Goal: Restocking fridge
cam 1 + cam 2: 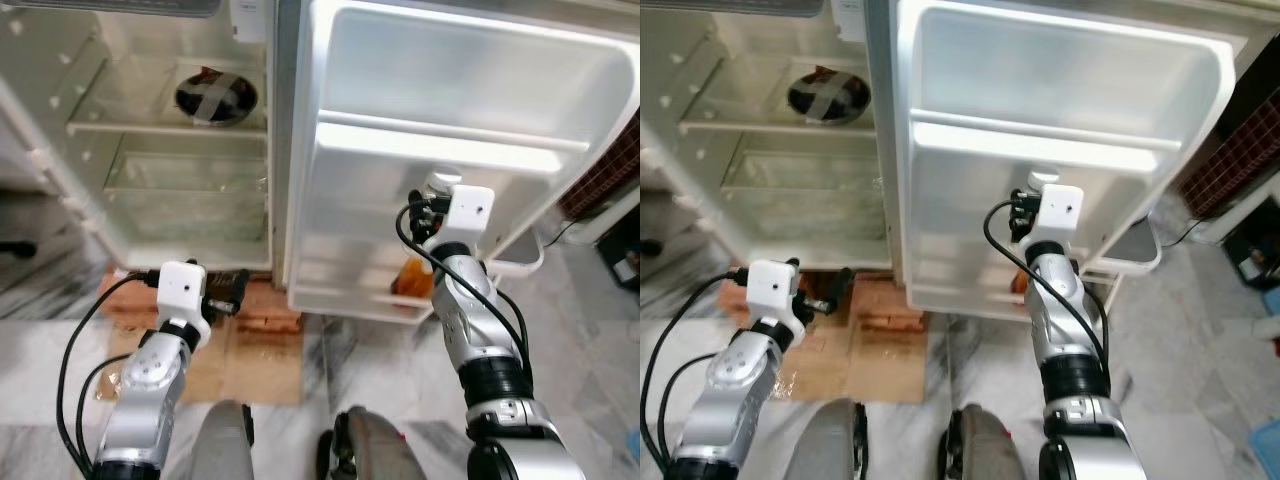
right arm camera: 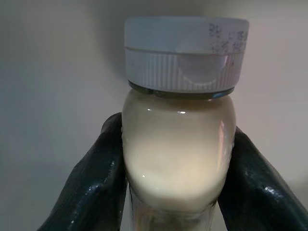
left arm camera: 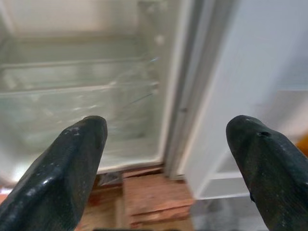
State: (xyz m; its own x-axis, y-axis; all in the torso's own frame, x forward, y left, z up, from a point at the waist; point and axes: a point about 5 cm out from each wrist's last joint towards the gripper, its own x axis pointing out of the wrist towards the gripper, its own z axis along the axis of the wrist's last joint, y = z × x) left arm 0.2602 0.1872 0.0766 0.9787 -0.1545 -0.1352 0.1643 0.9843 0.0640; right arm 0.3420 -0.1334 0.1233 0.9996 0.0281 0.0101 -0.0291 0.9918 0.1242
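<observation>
Head view: right gripper [image 1: 432, 200] up at the open fridge door [image 1: 450, 90], by the lower door shelf [image 1: 345, 297]. Left gripper [image 1: 235, 290] idles low.
Left wrist: fingers [image 3: 72, 163] spread, empty.
Right wrist: fingers clamp a milky bottle [image 2: 179, 149] below its white cap [image 2: 185, 53]. Glass, probably heavy and slick; little room under the shelf above.

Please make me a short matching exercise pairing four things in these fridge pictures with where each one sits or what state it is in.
Things:
1. bottle
2. left end effector
3. orange bottle
4. round dark dish

Places or states:
A. on the fridge's inner shelf
B. open, holding nothing
C. low in the door rack
D. clamped in the right end effector

Pairs: 1-D, 2-B, 3-C, 4-A
</observation>
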